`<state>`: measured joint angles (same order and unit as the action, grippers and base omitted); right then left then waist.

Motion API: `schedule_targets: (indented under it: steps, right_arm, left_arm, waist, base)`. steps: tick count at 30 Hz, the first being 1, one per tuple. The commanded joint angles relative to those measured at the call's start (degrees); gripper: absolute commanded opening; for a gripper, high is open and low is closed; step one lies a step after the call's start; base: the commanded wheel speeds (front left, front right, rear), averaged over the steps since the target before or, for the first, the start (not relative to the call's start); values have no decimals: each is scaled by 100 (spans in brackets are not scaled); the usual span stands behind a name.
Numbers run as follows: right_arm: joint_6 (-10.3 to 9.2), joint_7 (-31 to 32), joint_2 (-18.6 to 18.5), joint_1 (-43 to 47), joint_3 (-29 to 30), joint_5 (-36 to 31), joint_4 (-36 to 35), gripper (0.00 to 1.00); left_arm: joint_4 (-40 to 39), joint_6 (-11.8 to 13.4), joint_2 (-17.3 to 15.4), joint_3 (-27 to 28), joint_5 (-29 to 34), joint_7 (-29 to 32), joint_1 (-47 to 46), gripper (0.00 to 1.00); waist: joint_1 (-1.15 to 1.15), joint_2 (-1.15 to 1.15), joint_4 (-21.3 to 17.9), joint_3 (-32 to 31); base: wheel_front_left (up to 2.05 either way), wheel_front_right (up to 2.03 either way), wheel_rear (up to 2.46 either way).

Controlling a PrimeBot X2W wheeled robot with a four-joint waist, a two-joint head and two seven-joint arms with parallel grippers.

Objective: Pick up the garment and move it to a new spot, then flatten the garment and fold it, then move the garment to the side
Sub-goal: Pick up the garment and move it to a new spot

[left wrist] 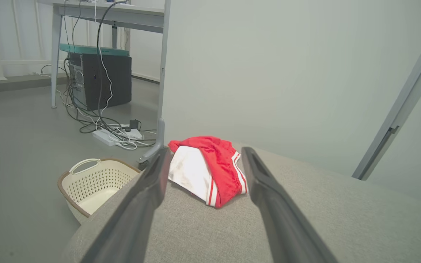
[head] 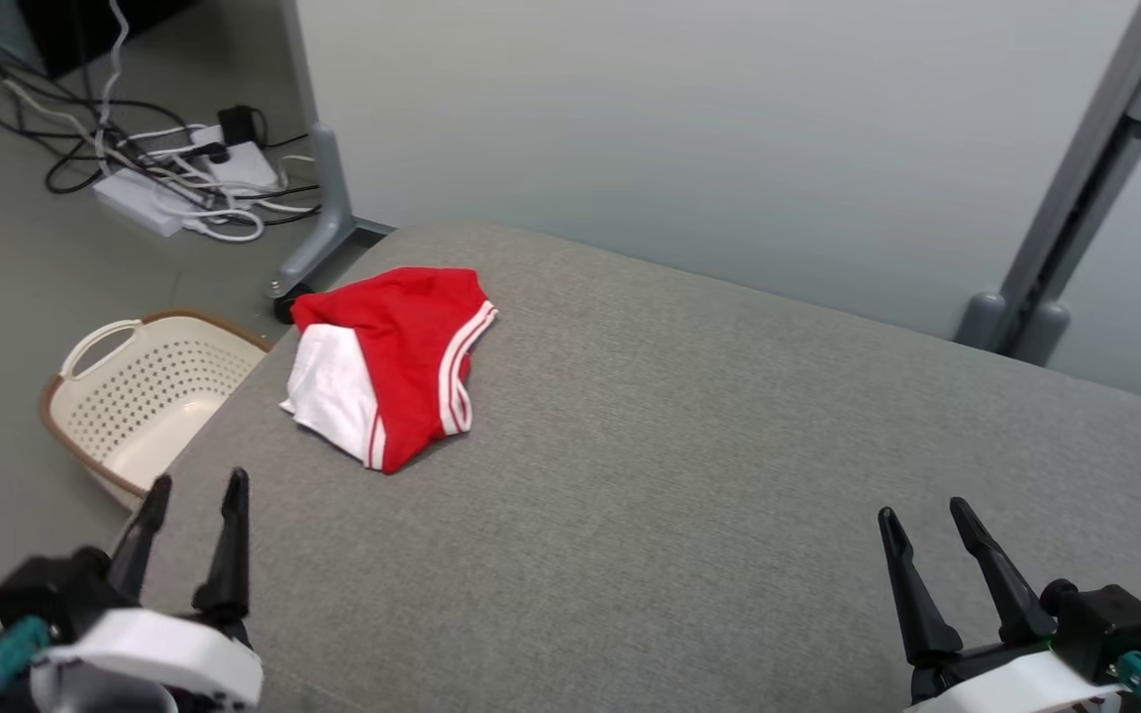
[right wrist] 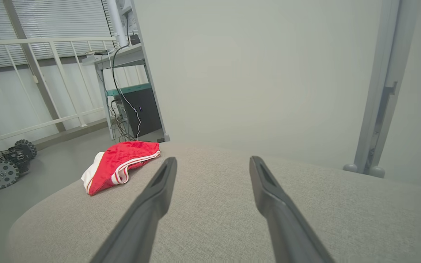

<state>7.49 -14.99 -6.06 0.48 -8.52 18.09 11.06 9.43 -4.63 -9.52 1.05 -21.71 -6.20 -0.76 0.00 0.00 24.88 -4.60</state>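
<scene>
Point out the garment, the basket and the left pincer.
garment (head: 412,347), head view, red panel.
basket (head: 159,391), head view, perforated inner wall.
left pincer (head: 199,480), head view, midway between fingertips.

quick count: 1 garment, 11 o'clock on couch, 1 couch. 1 basket, 9 o'clock. 2 grippers: left gripper 7 o'clock, right gripper 5 o'clock, 2 fingers each, 4 total. 1 PC tower, 1 desk. cables too tangled to count.
</scene>
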Motion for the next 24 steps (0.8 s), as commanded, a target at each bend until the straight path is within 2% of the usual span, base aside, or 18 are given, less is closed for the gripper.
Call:
schedule_targets:
  steps: [1,7,8,12,17,24]
  right_arm:
    - [1,-22,-53,-43,-23,-10,-16,100]
    - [1,-21,-109,-108,-34,-7,-19,100]
    - [1,-21,-109,-108,-34,-7,-19,100]
    - [2,-21,-148,-297,-105,-40,-77,100]
    - [1,-21,-203,-656,-178,-95,-204,100]
    - [2,-22,-210,-1162,-221,-161,-416,100]
  left_arm:
    - [-91,23,-72,70,-109,183,-186,100]
    - [-259,86,-545,242,-410,1426,-800,100]
    - [-259,86,-545,242,-410,1426,-800,100]
    - [-36,33,-862,381,-742,2161,-1410,100]
    - [817,-94,-1270,512,-1145,2766,-2289,100]
    - [2281,-201,-1701,503,-1434,3125,-3443,100]
  waist:
    - [0,0,-254,87]
    - [0,0,-790,319]
    - [0,0,-790,319]
    - [0,0,-1119,695]
    - [0,0,-1549,1243]
    - [0,0,-2072,2028]
  base:
    - [0,0,0]
    - [0,0,0]
    - [0,0,0]
    - [0,0,0]
    - [0,0,0]
    - [0,0,0]
